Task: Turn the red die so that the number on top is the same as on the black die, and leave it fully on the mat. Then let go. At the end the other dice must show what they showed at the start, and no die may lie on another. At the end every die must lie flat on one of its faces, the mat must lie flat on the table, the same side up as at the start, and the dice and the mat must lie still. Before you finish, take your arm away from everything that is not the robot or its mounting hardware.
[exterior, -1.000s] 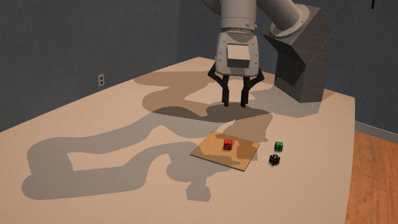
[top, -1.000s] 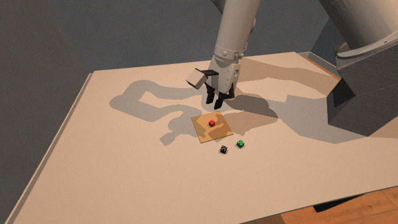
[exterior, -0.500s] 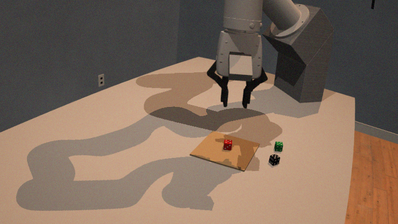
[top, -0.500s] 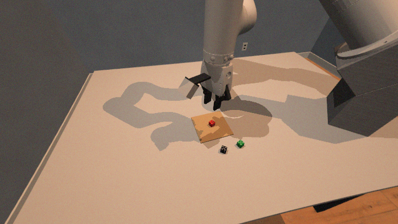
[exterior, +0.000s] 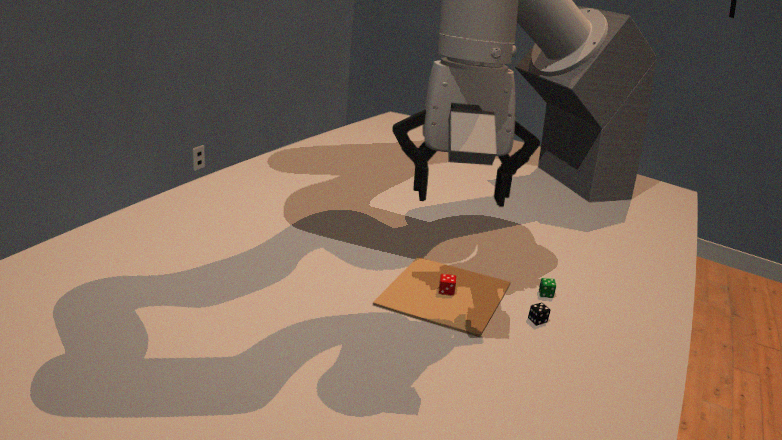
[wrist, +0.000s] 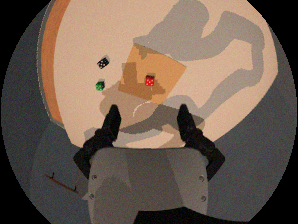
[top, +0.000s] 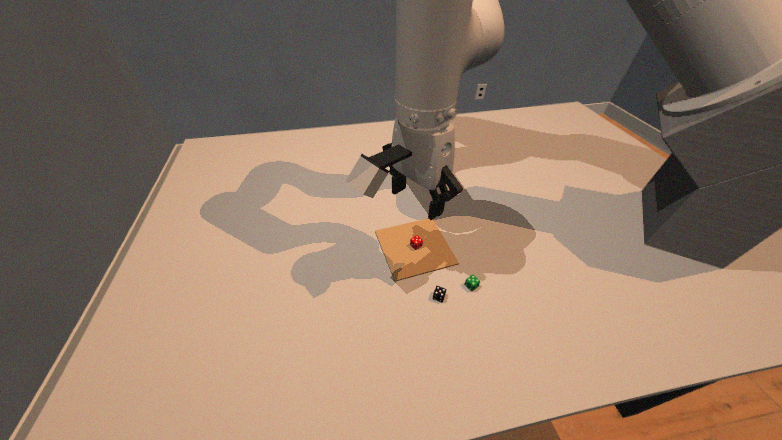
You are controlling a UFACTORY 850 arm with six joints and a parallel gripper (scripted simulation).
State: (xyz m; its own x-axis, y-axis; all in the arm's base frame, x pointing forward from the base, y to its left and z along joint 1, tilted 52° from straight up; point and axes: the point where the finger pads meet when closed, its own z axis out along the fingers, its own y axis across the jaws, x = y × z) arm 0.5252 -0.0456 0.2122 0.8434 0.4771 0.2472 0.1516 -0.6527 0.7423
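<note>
The red die (top: pixel 416 241) lies flat on the brown mat (top: pixel 416 251), well inside its edges; it also shows in the exterior view (exterior: pixel 447 284) and the wrist view (wrist: pixel 150 82). The black die (top: pixel 439 293) lies on the table just off the mat's near corner, also seen in the exterior view (exterior: pixel 538 313). My gripper (exterior: pixel 460 191) hangs high above the table behind the mat, fingers wide open and empty; it also shows in the wrist view (wrist: pixel 149 125). The pips on the dice are too small to read.
A green die (top: pixel 472 282) lies on the table beside the black die, apart from it. The robot's grey base (exterior: pixel 590 109) stands at the back right. The table's edge runs well off to the right of the dice (exterior: pixel 689 306).
</note>
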